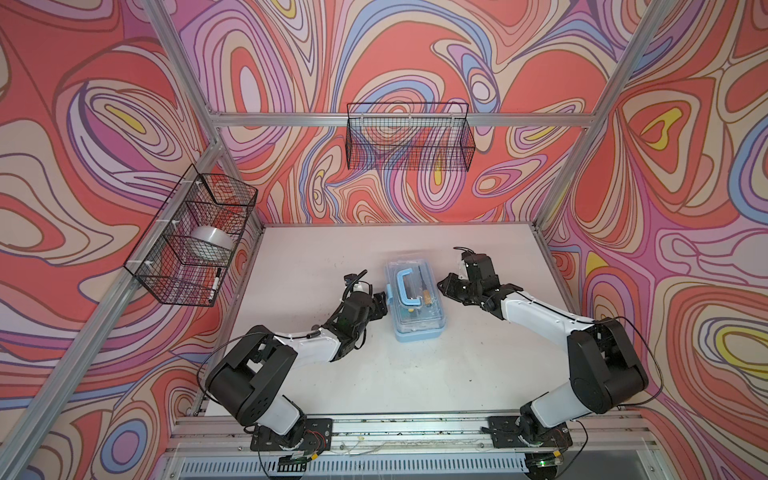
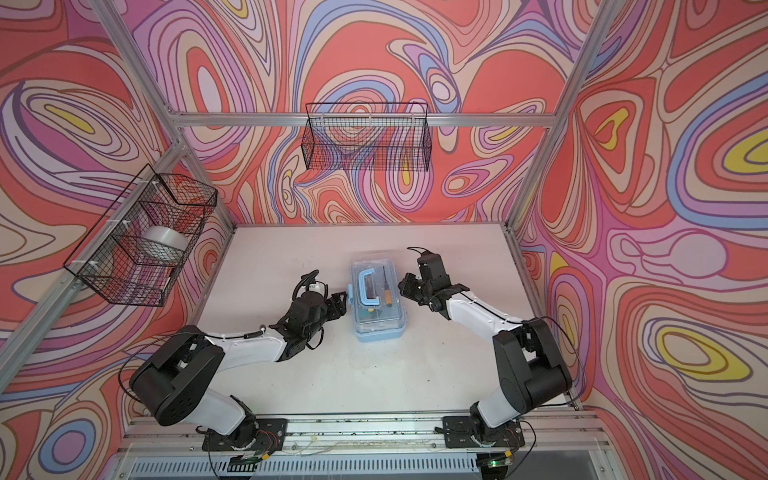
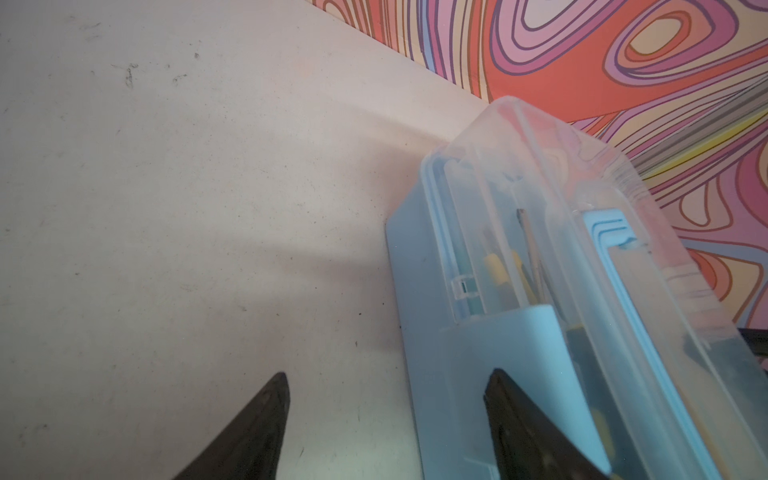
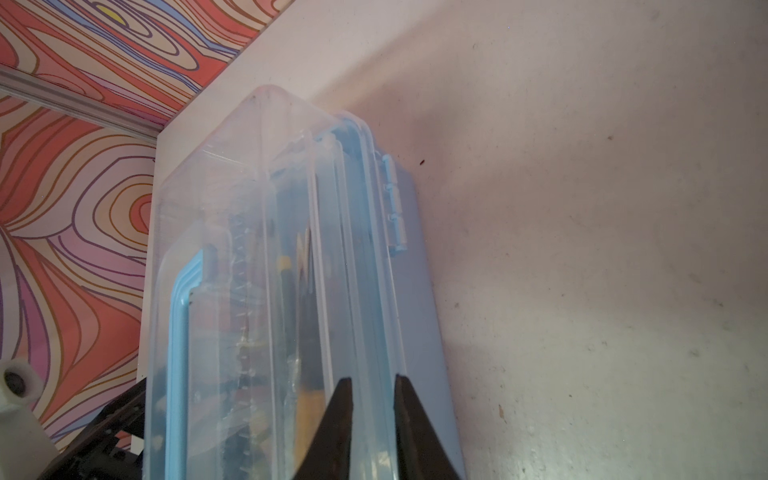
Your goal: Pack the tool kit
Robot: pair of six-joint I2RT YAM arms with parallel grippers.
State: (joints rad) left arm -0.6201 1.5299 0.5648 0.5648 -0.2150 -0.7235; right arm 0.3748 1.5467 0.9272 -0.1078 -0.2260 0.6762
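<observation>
The tool kit is a light-blue box with its clear lid down and blue handle on top, standing mid-table in both top views. Tools show through the lid. My left gripper is open at the box's left side, one fingertip in front of the blue latch, the other over bare table. My right gripper is at the hinge side, its narrow jaws slightly open and holding nothing.
A black wire basket hangs on the back wall. Another basket on the left wall holds a tape roll and a marker. The white table is ringed by aluminium frame posts.
</observation>
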